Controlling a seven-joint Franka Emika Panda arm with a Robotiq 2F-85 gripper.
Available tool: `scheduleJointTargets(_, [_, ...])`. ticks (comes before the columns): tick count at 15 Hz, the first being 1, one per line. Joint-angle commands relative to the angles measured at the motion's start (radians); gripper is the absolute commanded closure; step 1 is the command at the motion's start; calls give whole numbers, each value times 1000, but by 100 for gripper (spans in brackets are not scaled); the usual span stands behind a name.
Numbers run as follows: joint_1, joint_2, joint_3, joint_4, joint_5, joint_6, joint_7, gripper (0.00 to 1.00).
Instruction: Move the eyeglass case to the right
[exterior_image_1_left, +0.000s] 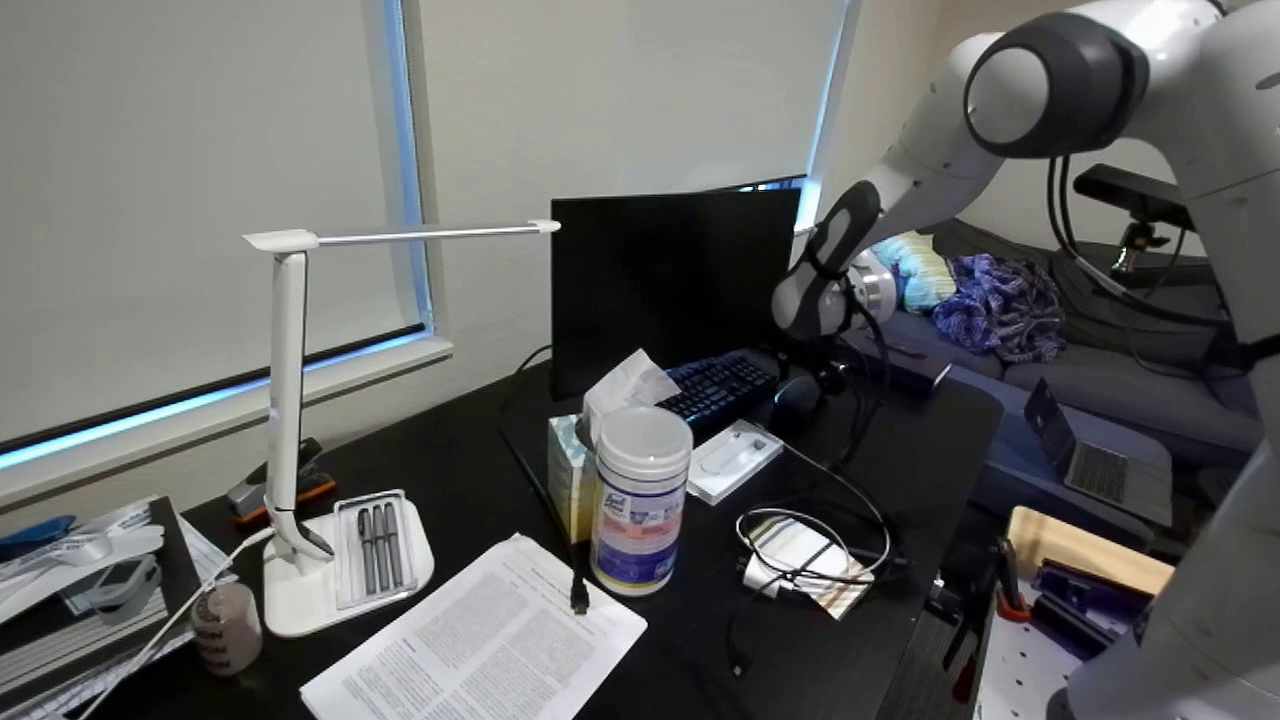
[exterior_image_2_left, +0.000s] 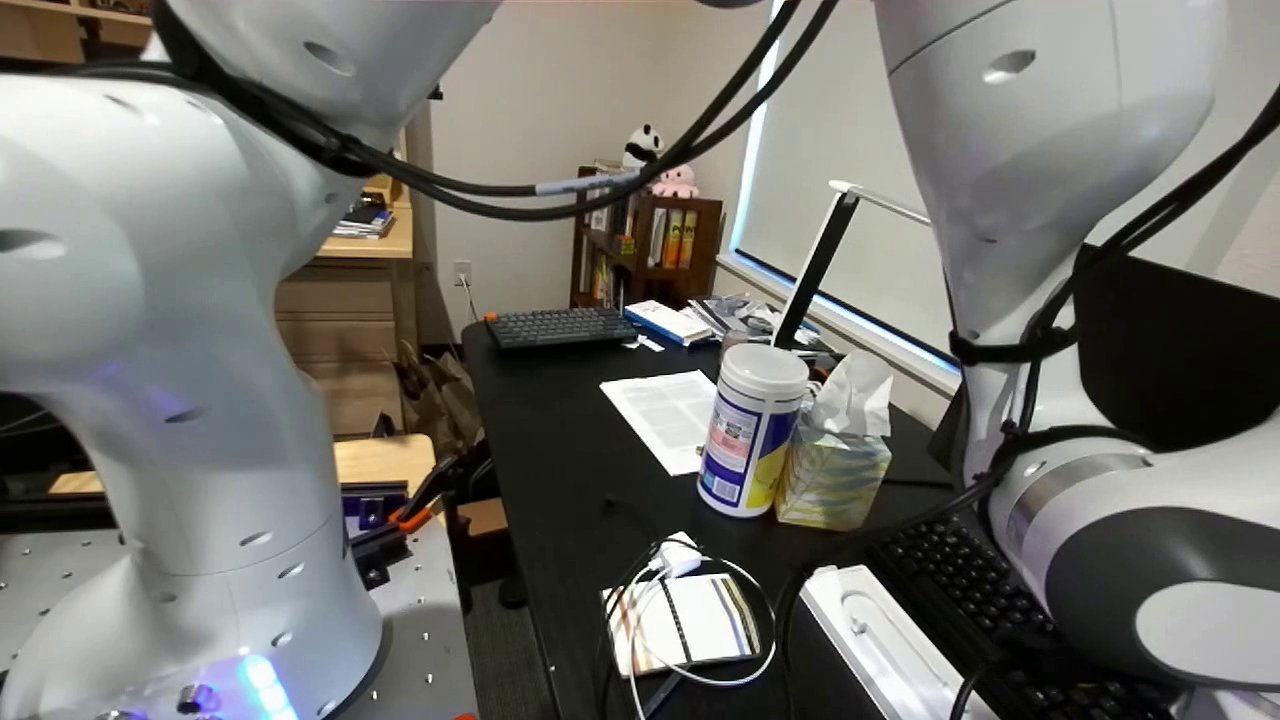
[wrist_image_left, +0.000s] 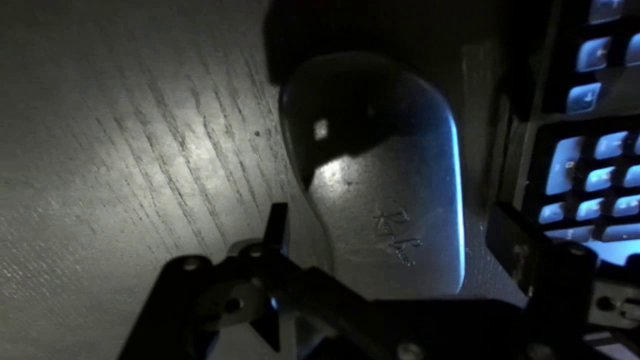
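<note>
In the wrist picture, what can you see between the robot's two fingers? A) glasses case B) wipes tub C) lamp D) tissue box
A, since the wrist view shows the case between the spread fingers, with the keyboard off to one side.

A black wood-grained desk (exterior_image_2_left: 555, 430) carries a wipes canister (exterior_image_1_left: 640, 510), standing upright, with a tissue box (exterior_image_2_left: 833, 480) just beside it. Printed sheets (exterior_image_1_left: 470, 640) lie near the canister; across it from these lie a striped notebook (exterior_image_2_left: 715, 610) and a shallow white box (exterior_image_1_left: 735, 460). Farther from the canister are a white desk lamp (exterior_image_1_left: 287, 390), a lit keyboard (exterior_image_1_left: 728, 388) and a dark grey keyboard (exterior_image_2_left: 560, 328). Also farther from it lies the eyeglass case (wrist_image_left: 385, 200), lettered face up in the wrist view.
</note>
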Motion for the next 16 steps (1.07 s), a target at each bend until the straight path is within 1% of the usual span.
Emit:
scheduleJointTargets(1, [-29,-149,34,-85,60,-81,-67,0])
scheduleJointTargets(4, [24,-262,-6,-133,-9,-215,-87,0])
scheduleJointTargets(6, [49,-350,-8,-162,-63,-318,-118,0])
scheduleJointTargets(7, [68,-401,-15,-181,-113,-364,-126,0])
scheduleJointTargets(10, [98,-540,-4,-236,-267,-467,-136,0])
scheduleJointTargets(11, [98,-580,9,-251,-306,-506,-150,0])
scheduleJointTargets(13, [92,-652,38,-289,-370,-543,-189,0])
scheduleJointTargets(14, [88,-687,59,-313,-371,-548,-225,0])
scheduleJointTargets(15, [77,-704,74,-329,-215,-499,-168,0])
scheduleJointTargets(16, [69,-633,73,-269,-302,-525,-162,0])
